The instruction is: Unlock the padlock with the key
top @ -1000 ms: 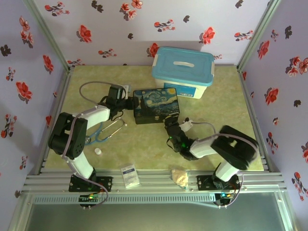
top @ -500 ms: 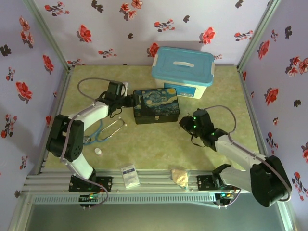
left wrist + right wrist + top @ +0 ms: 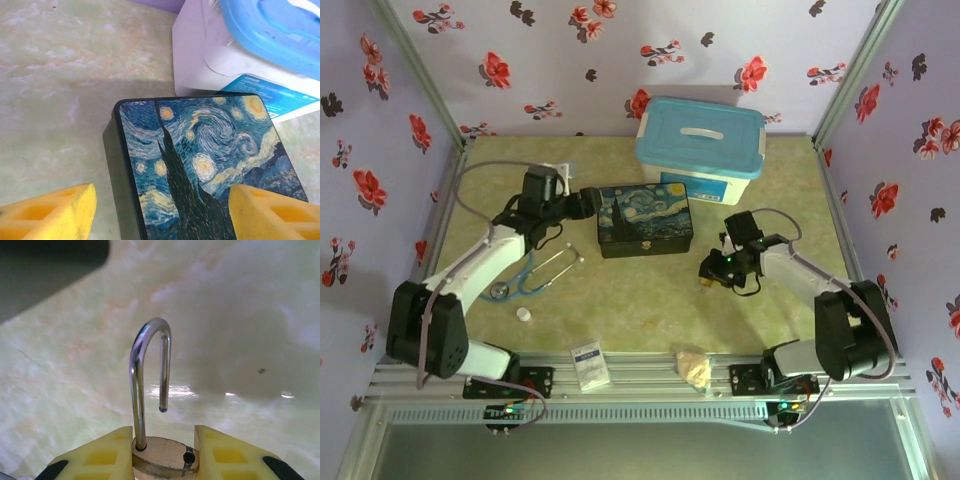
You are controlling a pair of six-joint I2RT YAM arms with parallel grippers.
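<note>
Padlock (image 3: 161, 456), one shackle end lifted free, pinched between the fingers of the right gripper (image 3: 163, 449); left gripper (image 3: 160, 210) spread wide at painted box (image 3: 205, 165).

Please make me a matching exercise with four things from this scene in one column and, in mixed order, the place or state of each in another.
1. padlock
2. painted box
3. blue-lidded container
4. stethoscope

A. at the far side of the table
B. held in the right gripper, shackle open
C. lying on the left part of the table
D. in the middle of the table

Pairs: 1-B, 2-D, 3-A, 4-C.
</note>
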